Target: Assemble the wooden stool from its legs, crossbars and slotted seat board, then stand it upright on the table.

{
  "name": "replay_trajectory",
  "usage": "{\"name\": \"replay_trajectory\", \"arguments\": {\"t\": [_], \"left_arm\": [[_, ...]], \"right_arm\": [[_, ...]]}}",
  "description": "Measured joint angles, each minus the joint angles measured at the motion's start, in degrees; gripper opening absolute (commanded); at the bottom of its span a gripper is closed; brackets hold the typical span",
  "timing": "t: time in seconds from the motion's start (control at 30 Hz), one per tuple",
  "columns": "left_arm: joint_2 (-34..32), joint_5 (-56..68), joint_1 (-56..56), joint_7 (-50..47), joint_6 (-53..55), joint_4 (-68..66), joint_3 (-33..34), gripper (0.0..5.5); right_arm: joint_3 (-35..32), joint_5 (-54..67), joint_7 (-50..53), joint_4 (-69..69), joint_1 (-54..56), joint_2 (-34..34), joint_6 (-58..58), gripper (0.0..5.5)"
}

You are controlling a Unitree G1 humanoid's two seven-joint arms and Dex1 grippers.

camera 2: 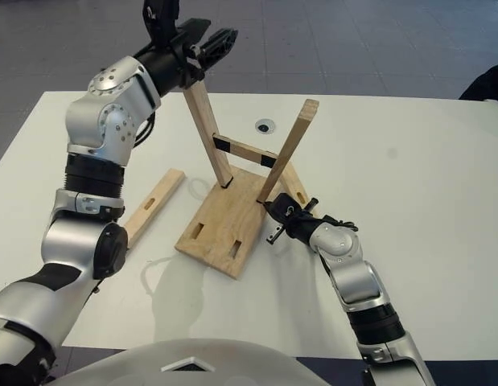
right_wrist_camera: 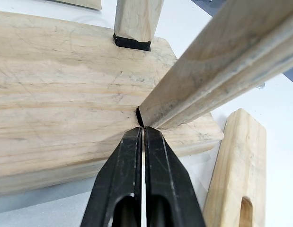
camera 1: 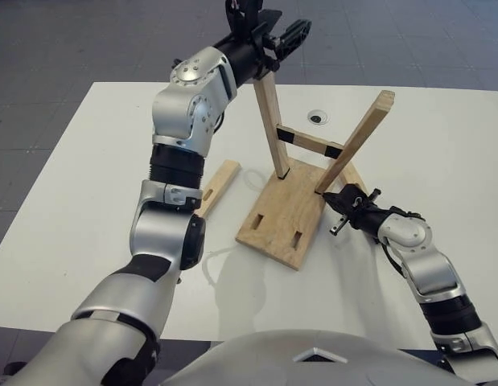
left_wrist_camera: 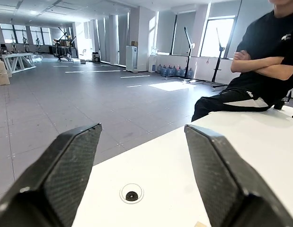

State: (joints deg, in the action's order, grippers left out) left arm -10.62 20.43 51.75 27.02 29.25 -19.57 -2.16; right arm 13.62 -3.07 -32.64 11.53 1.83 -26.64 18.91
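Wooden tilted leg [camera 1: 357, 141] meets the seat board [camera 1: 277, 217] right at your right claw's [right_wrist_camera: 141, 130] pinched-shut tips, likely nudging its foot home, while your left claw [left_wrist_camera: 142, 132] gapes wide and empty just over the upright leg [camera 1: 271, 121], and a loose leg [right_wrist_camera: 234, 161] crowds the right claw's flank.

Pale wooden seat board [camera 1: 273, 221] with streaky brown grain, on a white tabletop [camera 1: 96, 177]. The two standing legs [camera 1: 271, 121] are the same pale wood, black-banded at the foot. The pale crossbar [camera 1: 309, 142] has black ends. The left gripper [left_wrist_camera: 142, 132] is black with a fine woven pattern. The right gripper [right_wrist_camera: 142, 130] is smooth glossy black. The floor [camera 1: 72, 40] is grey tile.
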Motion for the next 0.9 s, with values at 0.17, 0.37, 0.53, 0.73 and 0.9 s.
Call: {"name": "replay_trajectory", "arguments": {"t": [0.17,0.37,0.53,0.73,0.9], "left_arm": [[0.16,-1.03,0.95,-0.66,1.04,-1.2,-0.18,3.27],[1.61,8.28,-0.57,1.54,-2.65,13.3,8.03,3.27],[-4.38,12.44,-1.29,1.82,-0.54,19.29,14.01,3.27],[-23.05,4.98,-21.57,21.55,-4.15,17.32,7.77,3.27],[-28.89,-13.37,-32.43,25.92,-10.17,11.86,-9.53,3.27]], "right_arm": [[0.04,-0.33,0.75,-0.78,-0.26,0.03,0.03,0.1],[0.03,-0.3,0.56,-0.72,-0.15,-0.28,-0.39,0.1],[-0.76,0.05,-0.75,0.09,-0.56,-1.64,0.22,0.1],[-2.7,1.0,-2.53,2.86,-2.15,-3.97,1.69,0.1],[-3.24,0.95,-2.98,-2.11,-0.4,-4.01,1.23,0.1]]}}
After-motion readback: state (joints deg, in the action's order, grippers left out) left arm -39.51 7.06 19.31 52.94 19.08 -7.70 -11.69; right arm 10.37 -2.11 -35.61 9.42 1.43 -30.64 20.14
